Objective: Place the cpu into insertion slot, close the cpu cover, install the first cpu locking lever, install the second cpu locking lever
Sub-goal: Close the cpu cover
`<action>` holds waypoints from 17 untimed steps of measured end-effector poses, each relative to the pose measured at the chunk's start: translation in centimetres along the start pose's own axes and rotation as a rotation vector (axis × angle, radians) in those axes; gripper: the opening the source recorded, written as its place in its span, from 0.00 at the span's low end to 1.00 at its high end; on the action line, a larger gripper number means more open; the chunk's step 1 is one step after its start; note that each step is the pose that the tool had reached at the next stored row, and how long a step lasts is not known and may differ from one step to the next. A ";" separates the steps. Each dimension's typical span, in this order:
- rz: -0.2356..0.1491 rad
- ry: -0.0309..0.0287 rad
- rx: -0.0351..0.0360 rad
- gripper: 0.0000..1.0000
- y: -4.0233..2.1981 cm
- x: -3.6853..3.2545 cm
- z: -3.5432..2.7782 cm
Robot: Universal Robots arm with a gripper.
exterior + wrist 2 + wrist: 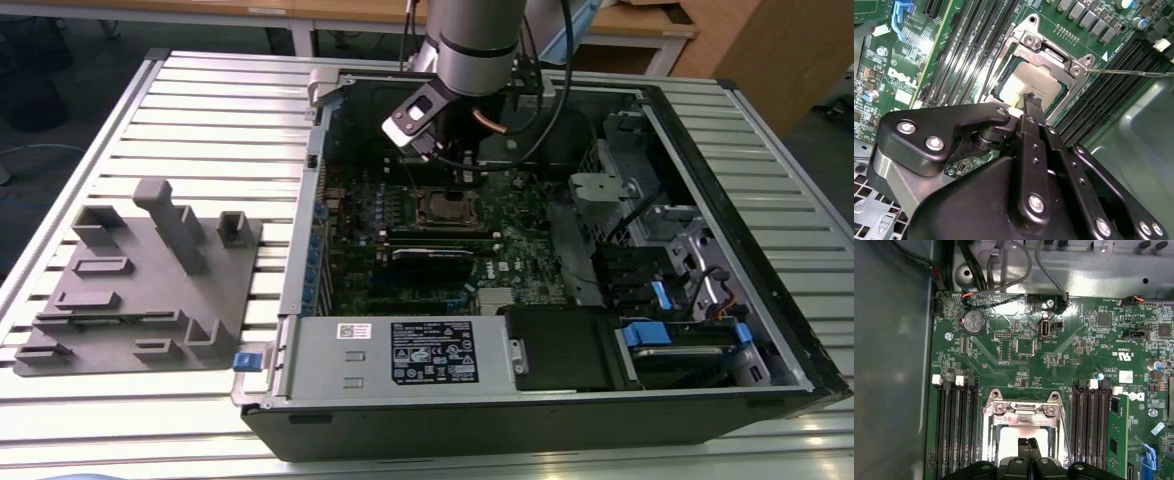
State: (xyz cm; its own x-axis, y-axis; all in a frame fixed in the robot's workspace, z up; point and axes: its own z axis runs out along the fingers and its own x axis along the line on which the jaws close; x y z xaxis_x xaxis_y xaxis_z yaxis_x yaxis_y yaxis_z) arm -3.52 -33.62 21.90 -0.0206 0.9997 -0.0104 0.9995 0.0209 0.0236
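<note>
Cpu [1024, 85]: lies flat in the insertion slot [447, 208], dull silvery top showing through the cover window.
Cpu cover [1024, 409]: lowered over the slot, framing the chip.
Insertion slot: mid-board on the green circuit board [1004, 365], between two banks of long black slots [954, 430].
Gripper [1029, 444]: fingers pressed together, gripping nothing; tips just above the cpu's middle, contact not discernible.
Locking lever [1134, 73]: thin wire rod, reaching out from the cover's corner across the black slots.
Computer case [534, 425]: open, on the slatted table [200, 100].
Grey fixture [147, 290]: beside the case, by the table's edge at the exterior view's left.

The arm [477, 45] points downward, the hand [1028, 442] with fingers pressed together.
</note>
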 end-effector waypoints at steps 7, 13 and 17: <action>-0.008 0.0003 -0.0002 0.11 -0.01 0.01 0.01; -0.107 0.0027 -0.0012 0.11 -0.02 0.01 0.06; -0.178 0.0044 -0.0019 0.11 -0.02 0.01 0.11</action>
State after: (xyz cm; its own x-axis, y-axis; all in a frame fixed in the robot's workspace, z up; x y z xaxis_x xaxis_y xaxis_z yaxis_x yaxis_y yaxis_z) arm -3.54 -33.62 21.79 -0.1974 0.9803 -0.0102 0.9800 0.1976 0.0237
